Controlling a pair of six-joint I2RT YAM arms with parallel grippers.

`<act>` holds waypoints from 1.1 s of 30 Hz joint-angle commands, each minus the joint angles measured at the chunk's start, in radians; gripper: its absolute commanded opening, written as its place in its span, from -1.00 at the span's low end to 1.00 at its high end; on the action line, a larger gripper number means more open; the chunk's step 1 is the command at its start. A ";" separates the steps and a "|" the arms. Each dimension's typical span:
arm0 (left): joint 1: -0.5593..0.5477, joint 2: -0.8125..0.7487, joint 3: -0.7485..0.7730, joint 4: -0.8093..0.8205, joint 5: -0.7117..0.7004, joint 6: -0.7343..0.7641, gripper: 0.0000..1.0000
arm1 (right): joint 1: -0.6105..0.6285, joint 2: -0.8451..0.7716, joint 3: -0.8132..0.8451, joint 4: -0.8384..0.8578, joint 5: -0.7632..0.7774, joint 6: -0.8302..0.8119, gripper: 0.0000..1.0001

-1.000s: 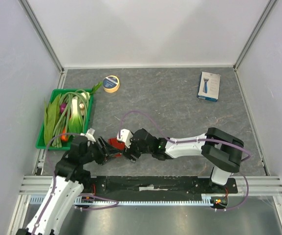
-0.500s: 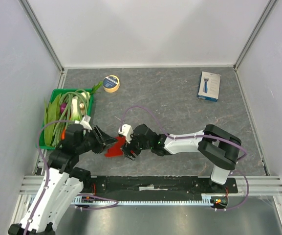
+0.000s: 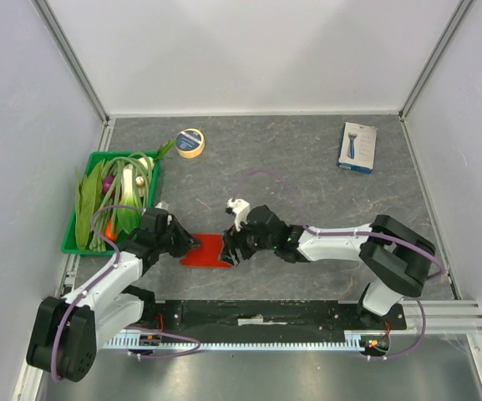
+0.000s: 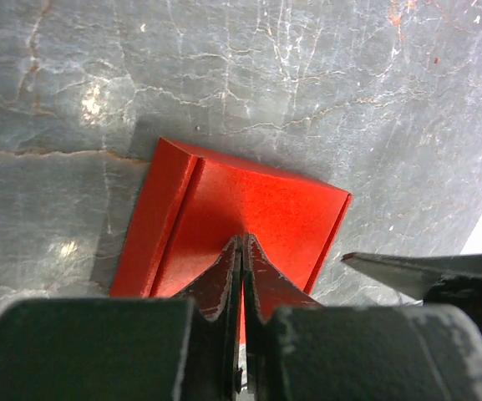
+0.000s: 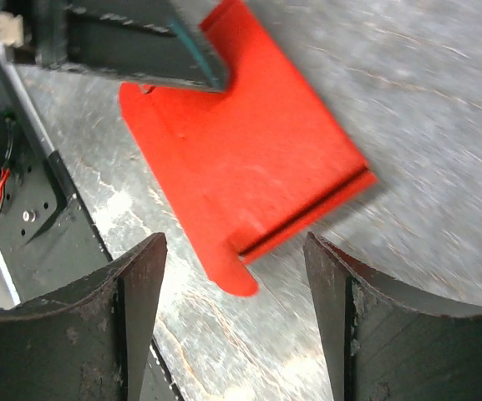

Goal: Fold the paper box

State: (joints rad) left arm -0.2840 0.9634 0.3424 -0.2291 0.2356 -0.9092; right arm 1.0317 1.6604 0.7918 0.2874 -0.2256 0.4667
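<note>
Paper box [image 3: 205, 251] lies flat between both grippers; left gripper [image 4: 241, 244] clenched shut at its edge; right gripper [image 3: 232, 249] released, jaws spread just above it.

L gripper [image 4: 241, 244] shut, R gripper [image 5: 234, 244] open, both seemingly low.

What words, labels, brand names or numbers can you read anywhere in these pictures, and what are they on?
No text here can be read.
white-and-blue box: there is print on its face, too small to read.
tape roll: it has a dark label band, too small to read.
paper box: plain red, no print shows.
</note>
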 commanded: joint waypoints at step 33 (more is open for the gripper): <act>-0.288 0.288 0.093 0.353 0.007 -0.014 -0.61 | -0.229 -0.197 -0.420 0.140 0.270 0.445 -0.49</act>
State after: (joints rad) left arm -0.5720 1.3010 0.3939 0.2012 0.2604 -1.0058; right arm 0.7902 1.4643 0.4496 0.3855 -0.0864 0.9230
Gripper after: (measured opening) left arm 0.121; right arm 0.276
